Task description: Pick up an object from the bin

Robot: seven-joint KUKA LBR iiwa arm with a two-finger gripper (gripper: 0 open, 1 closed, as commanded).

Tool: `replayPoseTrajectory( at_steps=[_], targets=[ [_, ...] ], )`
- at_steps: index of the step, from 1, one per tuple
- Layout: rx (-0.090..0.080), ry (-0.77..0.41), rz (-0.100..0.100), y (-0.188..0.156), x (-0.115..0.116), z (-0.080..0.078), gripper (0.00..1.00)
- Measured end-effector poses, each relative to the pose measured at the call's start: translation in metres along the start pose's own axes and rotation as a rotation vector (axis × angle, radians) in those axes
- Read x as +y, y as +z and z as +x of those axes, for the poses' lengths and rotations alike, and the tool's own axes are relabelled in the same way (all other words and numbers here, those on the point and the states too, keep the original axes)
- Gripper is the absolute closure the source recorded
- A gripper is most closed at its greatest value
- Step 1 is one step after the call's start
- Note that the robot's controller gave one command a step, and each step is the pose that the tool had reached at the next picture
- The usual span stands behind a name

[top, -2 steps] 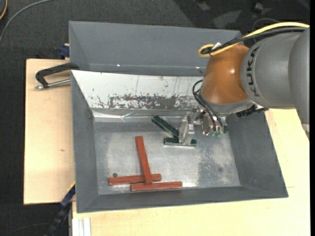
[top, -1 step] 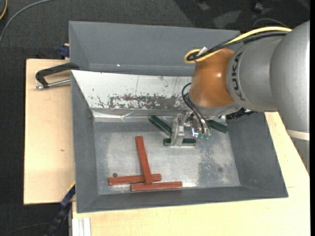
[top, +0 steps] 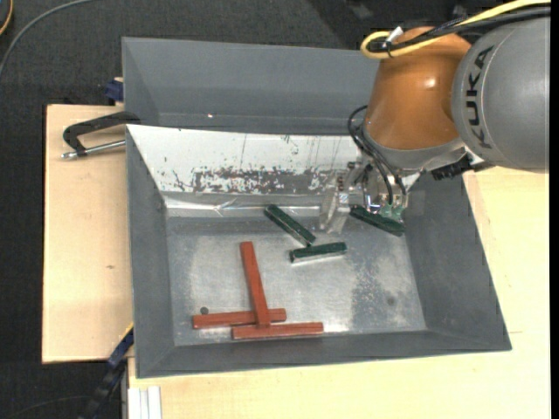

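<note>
Gripper: low over grey bin; grip state cannot be told.
Dark green stick: just beneath gripper.
Two green sticks: just left of gripper.
Three red sticks: overlapping, well left of gripper.

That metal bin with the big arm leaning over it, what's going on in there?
A robot arm reaches in from the right, and its gripper is down low in the grey bin, near the back wall. Three dark green sticks lie close by it, one of them right under the gripper. Three red sticks lie crossed at the front left, well away from it. Nothing looks lifted out at this moment.
</note>
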State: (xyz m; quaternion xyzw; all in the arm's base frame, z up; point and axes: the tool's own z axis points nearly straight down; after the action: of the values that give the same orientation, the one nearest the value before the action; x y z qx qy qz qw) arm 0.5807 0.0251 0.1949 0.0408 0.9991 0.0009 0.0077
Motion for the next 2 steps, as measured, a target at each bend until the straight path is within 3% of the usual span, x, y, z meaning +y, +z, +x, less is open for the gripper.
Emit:
replayPoseTrajectory(
  at_steps=[1, 2],
  targets=[
    [0.009, 0.000, 0.001, 0.005, 0.000, 0.002, 0.00],
    [0.022, -0.004, 0.003, 0.129, -0.032, 0.006, 0.00]
  ],
)
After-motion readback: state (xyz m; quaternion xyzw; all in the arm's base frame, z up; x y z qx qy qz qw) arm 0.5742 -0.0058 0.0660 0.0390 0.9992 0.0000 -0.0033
